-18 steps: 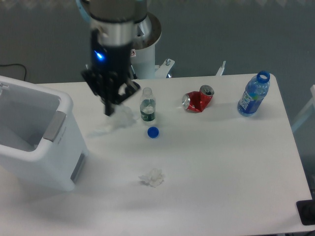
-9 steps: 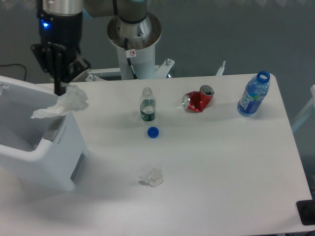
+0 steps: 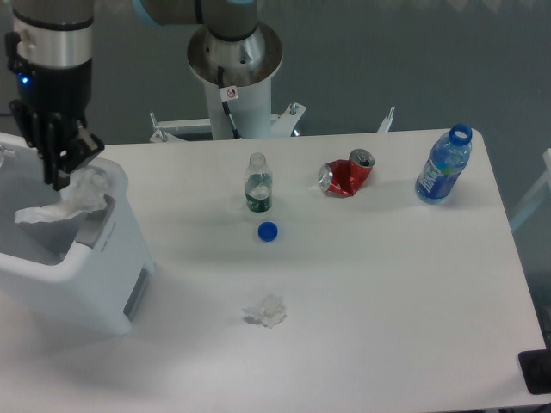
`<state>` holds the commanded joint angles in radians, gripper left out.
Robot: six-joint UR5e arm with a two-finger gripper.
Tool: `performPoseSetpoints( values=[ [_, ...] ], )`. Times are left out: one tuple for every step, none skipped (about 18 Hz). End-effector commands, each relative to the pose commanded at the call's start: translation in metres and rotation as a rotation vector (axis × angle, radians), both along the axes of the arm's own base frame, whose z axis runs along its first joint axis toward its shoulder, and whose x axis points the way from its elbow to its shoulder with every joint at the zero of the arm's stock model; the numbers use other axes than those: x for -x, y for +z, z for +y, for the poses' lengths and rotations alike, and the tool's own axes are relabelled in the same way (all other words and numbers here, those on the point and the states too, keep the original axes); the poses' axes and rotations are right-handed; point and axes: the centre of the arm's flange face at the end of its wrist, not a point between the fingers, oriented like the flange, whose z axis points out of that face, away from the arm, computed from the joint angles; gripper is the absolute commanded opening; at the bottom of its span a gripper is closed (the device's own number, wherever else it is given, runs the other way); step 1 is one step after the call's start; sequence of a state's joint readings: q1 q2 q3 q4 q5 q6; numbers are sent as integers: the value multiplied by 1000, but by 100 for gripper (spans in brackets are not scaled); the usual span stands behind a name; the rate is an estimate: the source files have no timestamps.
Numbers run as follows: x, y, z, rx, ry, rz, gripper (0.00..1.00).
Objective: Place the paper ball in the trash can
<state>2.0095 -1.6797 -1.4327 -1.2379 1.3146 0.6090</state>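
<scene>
The paper ball (image 3: 71, 199), ragged and elongated white tissue, hangs from my gripper (image 3: 65, 176) over the open mouth of the trash can (image 3: 95, 267). The gripper is opening on the paper's upper right end; the rest trails down and left inside the rim. The trash can is a large white rectangular bin with grey side panels, standing at the table's left edge.
A small clear bottle (image 3: 258, 183) stands mid-table with a blue cap (image 3: 268, 231) in front of it. A crushed red can (image 3: 345, 175) and a blue bottle (image 3: 443, 165) lie to the right. A small compact paper wad (image 3: 266, 311) sits near the front.
My gripper lifted the paper ball off the table beside the clear bottle and carried it left, now starting to release it over the trash can's opening.
</scene>
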Motion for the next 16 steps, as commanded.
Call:
performPoseSetpoints(
  values=[
    [0, 0, 0, 0, 0, 0, 100],
    [0, 0, 0, 0, 0, 0, 100],
    [0, 0, 0, -1, -1, -1, 100],
    [1, -1, 0, 0, 3, -1, 100],
    [2, -2, 1, 2, 3, 0, 100],
    [8, -2, 0, -2, 11, 3, 100],
    [24, -2, -3, -11, 32, 11, 100],
    [48, -3, -7, -27, 72, 20, 100],
    [67, -3, -10, -42, 102, 32, 100],
    [85, -9, -8, -46, 121, 42, 100],
    [102, -15, -10, -38, 130, 57, 100],
    [115, -20, -13, -22, 130, 83, 100],
    [130, -24, -20, -2, 132, 112, 100],
    [148, -30, -29, 16, 135, 132, 100],
    [165, -38, -38, 32, 129, 141, 100],
    [183, -44, -48, 44, 126, 149, 100]
  ],
)
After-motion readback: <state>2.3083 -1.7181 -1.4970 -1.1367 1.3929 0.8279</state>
